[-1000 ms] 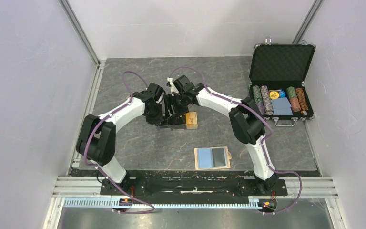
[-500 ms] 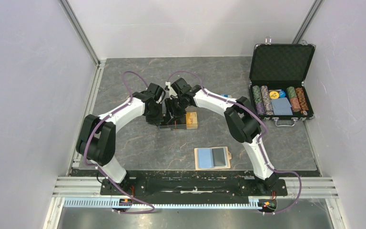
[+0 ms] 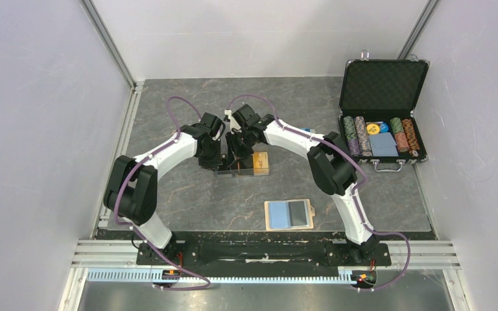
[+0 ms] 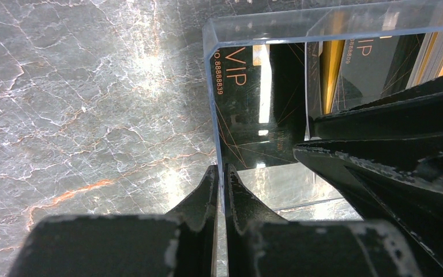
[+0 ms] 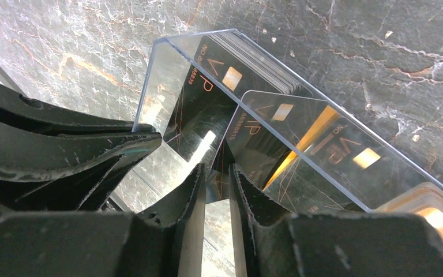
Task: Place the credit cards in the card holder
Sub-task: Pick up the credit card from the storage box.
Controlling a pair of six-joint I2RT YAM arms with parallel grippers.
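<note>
Nearest your arm bases, one card holder (image 3: 275, 214) lies open and flat on the dark stone-patterned table (image 3: 188, 194). Its blue lining faces up, and one dark grey card (image 3: 296, 213) rests on its right half.

Farther out, at mid-table, your two arms meet over one clear plastic box (image 3: 233, 170). Your left gripper (image 4: 220, 179) is closed tight on the box's upright side wall, pinching the thin clear edge between its two fingers. Your right gripper (image 5: 215, 179) reaches in from the opposite side. Its two fingers stand narrowly apart around the lower edge of one black VIP card (image 5: 259, 135), and you cannot tell whether the pads press it.

Inside the box you have a packed stack of black cards (image 5: 254, 57), too tight to count. One more black card (image 5: 346, 153) leans loose, and a block of orange-gold cards (image 3: 260, 162) sits at the other end, also uncountable.

Farthest, at the right rear, one black chip case (image 3: 379, 87) stands open with its lid upright. It holds four long rows of chips (image 3: 361, 136).
</note>
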